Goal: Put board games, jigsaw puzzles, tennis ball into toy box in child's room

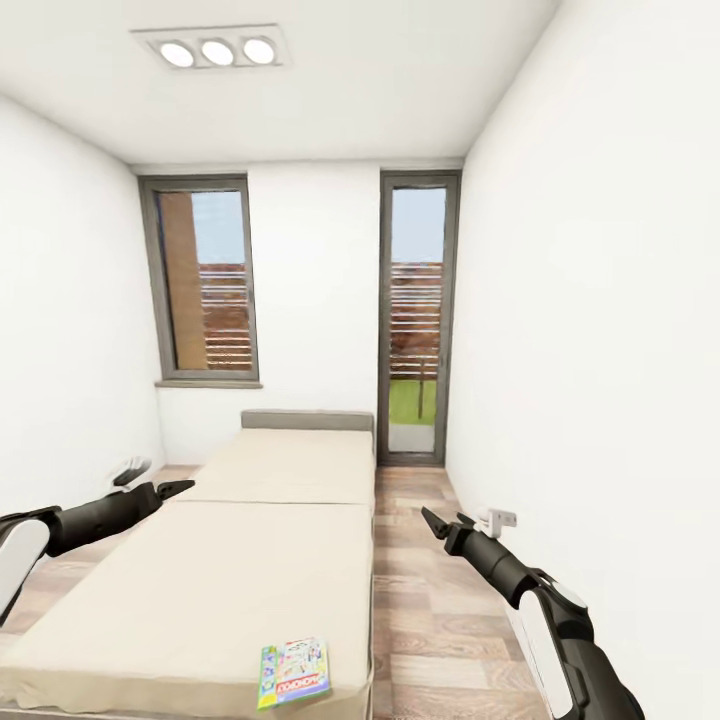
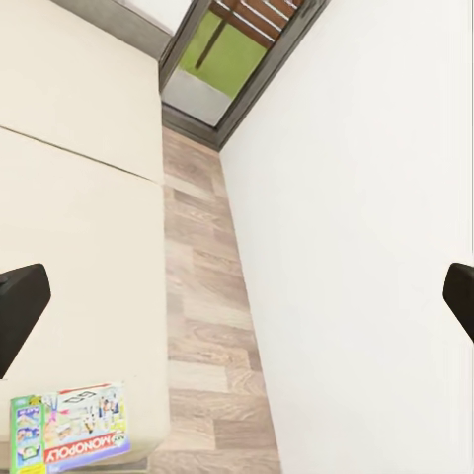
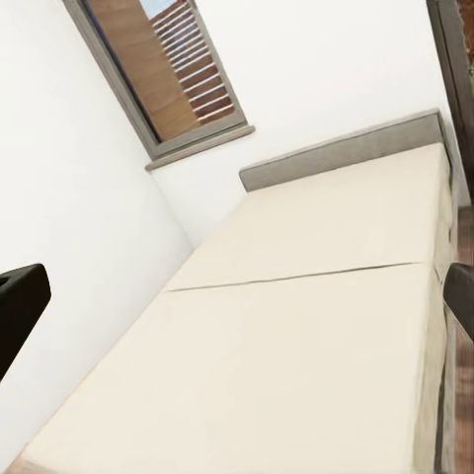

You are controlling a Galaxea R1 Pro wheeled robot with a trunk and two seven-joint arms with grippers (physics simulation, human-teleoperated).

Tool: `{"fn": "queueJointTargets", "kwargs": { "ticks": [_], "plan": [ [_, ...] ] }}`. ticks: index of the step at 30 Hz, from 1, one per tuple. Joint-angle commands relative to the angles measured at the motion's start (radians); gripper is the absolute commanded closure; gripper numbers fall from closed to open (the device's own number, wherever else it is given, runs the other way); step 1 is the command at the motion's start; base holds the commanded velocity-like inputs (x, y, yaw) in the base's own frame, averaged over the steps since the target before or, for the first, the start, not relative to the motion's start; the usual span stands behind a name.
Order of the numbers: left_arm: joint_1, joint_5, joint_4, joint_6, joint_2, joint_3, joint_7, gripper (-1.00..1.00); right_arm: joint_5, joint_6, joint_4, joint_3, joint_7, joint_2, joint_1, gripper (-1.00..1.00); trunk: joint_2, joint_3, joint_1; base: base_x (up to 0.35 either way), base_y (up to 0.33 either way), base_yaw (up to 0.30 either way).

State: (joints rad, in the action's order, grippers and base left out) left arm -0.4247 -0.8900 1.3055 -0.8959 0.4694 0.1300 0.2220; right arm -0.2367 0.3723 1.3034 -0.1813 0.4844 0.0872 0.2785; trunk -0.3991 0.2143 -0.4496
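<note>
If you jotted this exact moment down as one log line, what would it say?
place: foot of bed | seen: Monopoly board game on mattress's near corner | left gripper: open, empty | right gripper: open, empty | both raised, touching nothing

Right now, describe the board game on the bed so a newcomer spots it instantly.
Start at the wide cream bed that runs from the window wall toward the camera. Follow the mattress to its near end, by the edge that borders the wood floor. The Monopoly box lies flat there, a colourful printed box with a red logo strip and a green side band, the one bright thing on the plain cream surface.
</note>
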Motion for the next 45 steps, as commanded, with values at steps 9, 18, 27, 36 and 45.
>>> {"fn": "queueJointTargets", "kwargs": {
  "ticks": [9, 18, 27, 36, 45],
  "plan": [
    [0.000, 0.005, 0.000, -0.003, -0.001, 0.001, 0.005, -1.00, -0.016, 0.005, 0.000, -0.009, 0.005, 0.000, 0.000, -1.00, -0.001, -0.005, 0.000, 0.000, 0.026, -0.119],
    [0.000, 0.005, 0.000, -0.003, -0.003, 0.000, 0.005, -1.00, -0.015, 0.014, 0.000, -0.009, 0.004, 0.000, 0.000, -1.00, -0.001, -0.009, 0.000, 0.000, 0.002, -0.011],
    [0.000, 0.005, 0.000, -0.002, -0.004, 0.000, 0.005, -1.00, -0.015, 0.017, 0.000, -0.010, 0.005, -0.001, -0.001, -1.00, -0.001, -0.023, 0.000, 0.000, 0.000, 0.000],
    [0.000, 0.005, 0.000, -0.003, -0.002, 0.000, 0.006, -1.00, -0.010, 0.017, -0.001, -0.010, 0.002, 0.000, -0.001, -1.00, -0.001, -0.037, 0.000, 0.000, 0.000, 0.000],
    [0.000, 0.005, 0.000, -0.002, -0.002, -0.001, 0.006, -1.00, -0.008, 0.020, -0.010, -0.012, 0.002, 0.000, -0.001, -1.00, -0.001, -0.052, 0.000, 0.000, 0.000, 0.000]
  ]
}}
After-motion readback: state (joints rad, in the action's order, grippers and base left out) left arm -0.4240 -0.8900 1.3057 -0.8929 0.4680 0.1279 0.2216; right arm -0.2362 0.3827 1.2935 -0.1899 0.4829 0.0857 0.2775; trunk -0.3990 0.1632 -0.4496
